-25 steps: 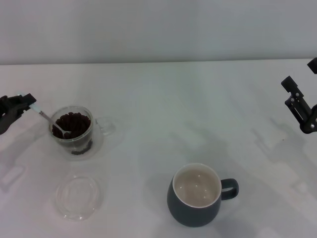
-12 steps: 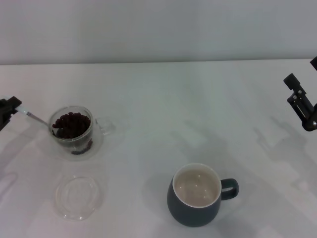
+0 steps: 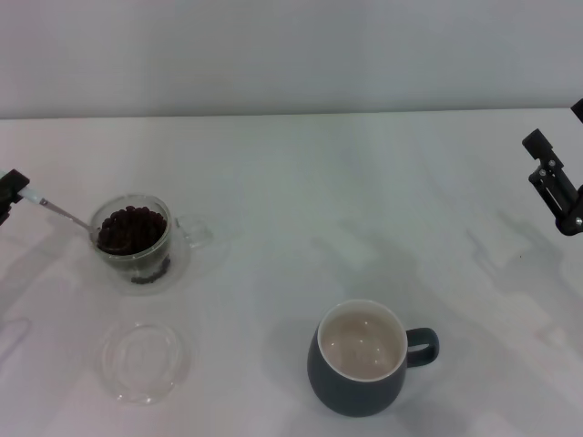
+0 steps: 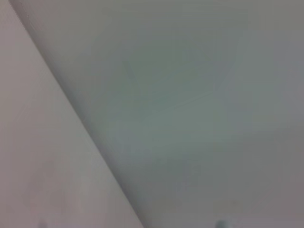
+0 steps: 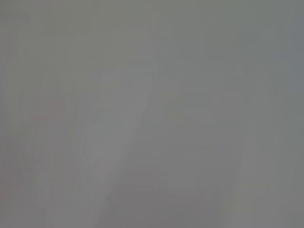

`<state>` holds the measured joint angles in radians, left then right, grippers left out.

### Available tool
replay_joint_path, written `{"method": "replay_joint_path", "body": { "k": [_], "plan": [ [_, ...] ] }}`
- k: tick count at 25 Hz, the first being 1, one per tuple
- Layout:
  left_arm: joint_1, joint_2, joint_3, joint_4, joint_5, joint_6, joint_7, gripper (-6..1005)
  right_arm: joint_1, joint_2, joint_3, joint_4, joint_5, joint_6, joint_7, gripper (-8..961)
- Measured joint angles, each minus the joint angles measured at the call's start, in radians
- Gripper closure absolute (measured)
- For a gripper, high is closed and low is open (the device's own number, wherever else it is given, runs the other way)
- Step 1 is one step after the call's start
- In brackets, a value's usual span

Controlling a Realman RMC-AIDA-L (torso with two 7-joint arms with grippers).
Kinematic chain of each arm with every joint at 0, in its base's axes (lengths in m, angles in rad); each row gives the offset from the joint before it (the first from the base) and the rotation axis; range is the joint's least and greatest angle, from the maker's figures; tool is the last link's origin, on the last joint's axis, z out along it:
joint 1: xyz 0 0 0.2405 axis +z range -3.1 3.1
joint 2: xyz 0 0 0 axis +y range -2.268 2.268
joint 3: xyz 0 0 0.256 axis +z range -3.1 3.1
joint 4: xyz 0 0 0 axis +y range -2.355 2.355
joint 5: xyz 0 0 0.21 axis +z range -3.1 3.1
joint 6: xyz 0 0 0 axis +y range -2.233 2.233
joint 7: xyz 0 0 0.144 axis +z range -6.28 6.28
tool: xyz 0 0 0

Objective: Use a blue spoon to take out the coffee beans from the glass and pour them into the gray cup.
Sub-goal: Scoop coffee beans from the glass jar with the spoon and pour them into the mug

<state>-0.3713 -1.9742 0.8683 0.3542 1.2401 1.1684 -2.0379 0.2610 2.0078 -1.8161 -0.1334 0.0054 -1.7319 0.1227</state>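
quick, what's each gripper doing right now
Left gripper: at the table's left edge, shut on the blue spoon, whose bowl is in the glass.
Right gripper: parked at the far right, holding nothing; part open.

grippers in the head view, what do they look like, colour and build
Both are black. The right gripper shows blocky, angular black parts with small pale fasteners on a jointed bracket. Only a small dark corner of the left gripper shows at the frame edge. No cables or markings visible.

One glass (image 3: 133,238), one gray cup (image 3: 363,359), one blue spoon (image 3: 62,213), one dish (image 3: 145,360).
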Motion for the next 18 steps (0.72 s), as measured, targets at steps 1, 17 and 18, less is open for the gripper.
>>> {"method": "replay_joint_path", "body": {
  "k": [1, 17, 18],
  "plan": [
    [-0.002, 0.0, -0.001, 0.001, 0.0, 0.005, 0.0, 874, 0.0, 0.0, 0.001, 0.0, 0.001, 0.0, 0.0, 374],
    [-0.128, -0.007, 0.034, -0.009, 0.052, 0.045, -0.021, 873, 0.0, 0.003, 0.029, 0.0, 0.016, 0.012, 0.002, 373],
    [-0.139, -0.01, 0.037, -0.01, 0.064, 0.045, -0.028, 873, 0.0, 0.003, 0.029, 0.0, 0.017, 0.012, 0.002, 373]
  ]
}}
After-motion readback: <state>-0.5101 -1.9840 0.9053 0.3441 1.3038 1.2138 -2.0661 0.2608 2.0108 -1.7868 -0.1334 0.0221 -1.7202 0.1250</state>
